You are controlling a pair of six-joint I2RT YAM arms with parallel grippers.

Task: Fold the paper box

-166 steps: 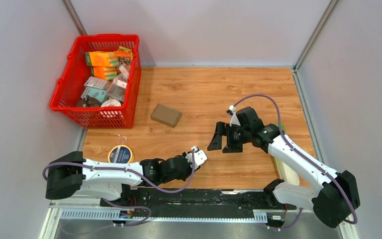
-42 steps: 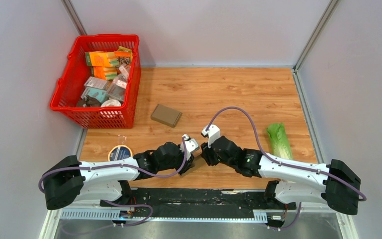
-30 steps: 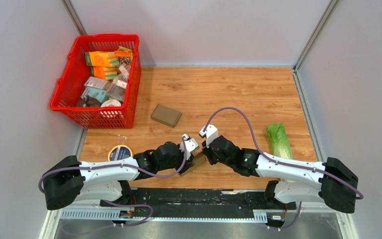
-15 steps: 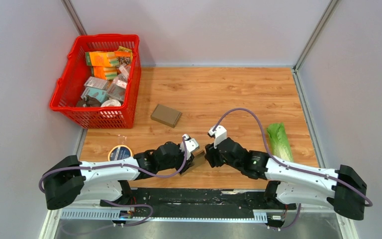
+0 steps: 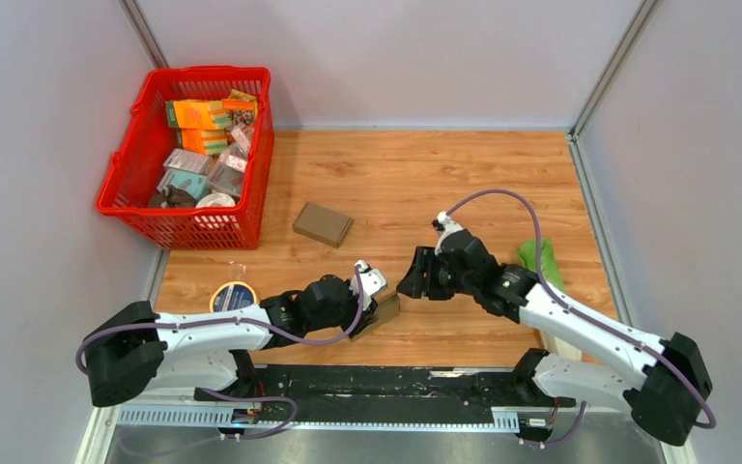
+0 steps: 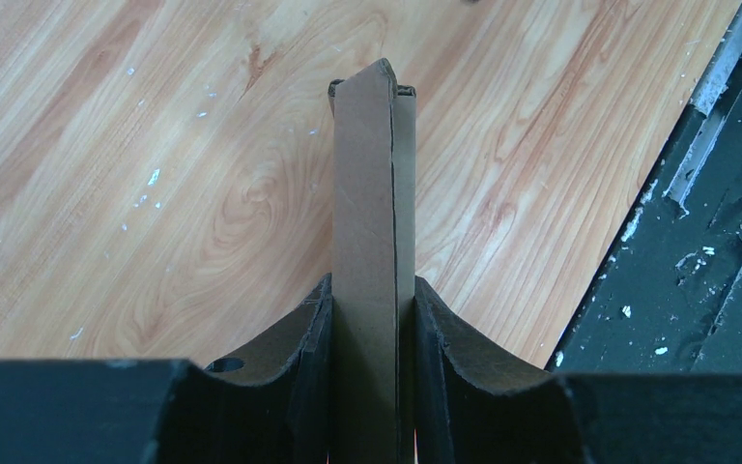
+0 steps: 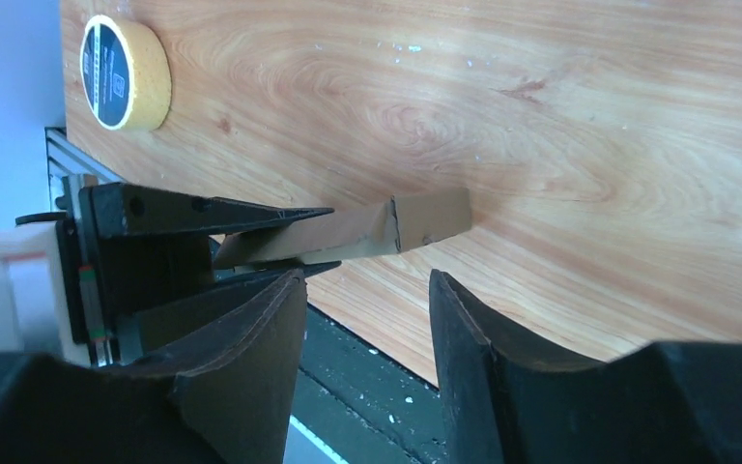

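Paper box (image 6: 372,193) is pinched flat between the jaws of the left gripper (image 6: 372,300). Both pads are pressed on its faces, and most of its length is left sticking out past the fingertips. A seam is seen running along its upper edge. The box is held low over the wooden tabletop (image 5: 396,174); whether its far end touches the wood cannot be told.

Right gripper (image 5: 413,280): jaws are spread, nothing is held between them. It is kept off the box with a clear gap. From the right wrist, the box end and the left fingers are seen just ahead of the right jaws, in line with their opening.

Surface: orange-brown wood grain, with small white specks scattered below and ahead of the left jaws. A black rail (image 6: 696,242), flecked with white dust, is seen bordering the wood to the right of the left jaws.

A tape roll (image 7: 124,71) is laid flat beyond the left gripper, as seen from the right jaws. A second brown box (image 5: 323,223) is lying closed, well apart from both sets of jaws. A red basket (image 5: 203,71) packed with packets is set far off at the left wall. A green vegetable (image 5: 539,253) is partly hidden behind the right arm.

Room: the table is enclosed by plain grey walls (image 5: 396,58) on three sides.
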